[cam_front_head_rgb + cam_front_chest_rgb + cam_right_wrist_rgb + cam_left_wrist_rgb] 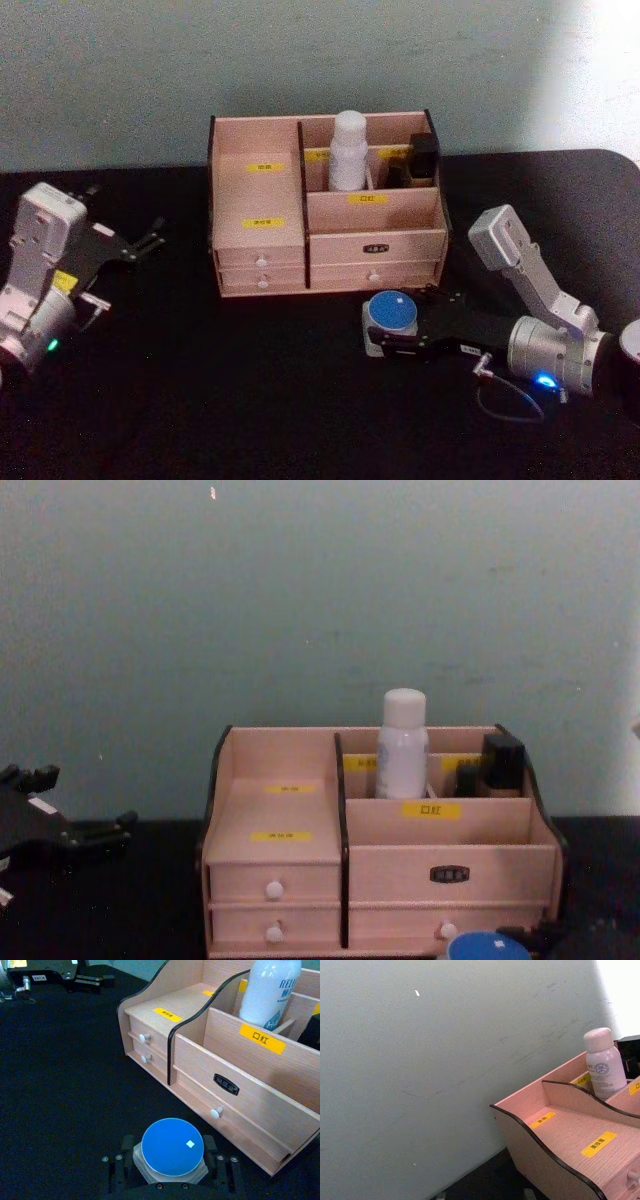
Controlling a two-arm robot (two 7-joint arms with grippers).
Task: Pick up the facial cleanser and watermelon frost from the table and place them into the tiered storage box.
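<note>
The tiered storage box [260, 235] stands at the middle back of the black table. A white facial cleanser bottle [349, 148] stands upright in its rear middle compartment, also seen in the left wrist view [604, 1062] and the chest view [403, 742]. The watermelon frost [391, 311], a small white jar with a round blue lid [172, 1146], sits low in front of the box's right drawers. My right gripper [392, 322] is closing on it, one finger on each side. My left gripper [152, 236] rests open at the table's left, apart from the box.
A black item [422, 158] stands in the box's rear right compartment. The stepped left shelves [165, 1007] with yellow labels are bare. A grey-green wall rises behind the table. Bare black tabletop [230, 400] spreads in front of the box.
</note>
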